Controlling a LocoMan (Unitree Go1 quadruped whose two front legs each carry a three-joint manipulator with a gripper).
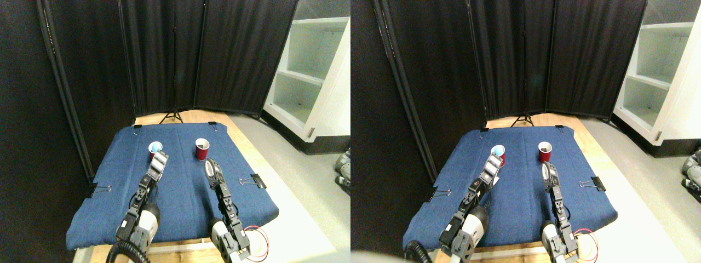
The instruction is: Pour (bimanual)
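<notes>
**No readable text**

No word, number, brand or sign can be read anywhere. The two red cups, side by side on the blue cloth [181, 203], show plain sides. Any marks on the robot's arms are too small to make out.

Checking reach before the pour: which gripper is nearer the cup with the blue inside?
Left. The left gripper sits right at that cup; the right gripper is off to its right, below the other red cup.
</notes>
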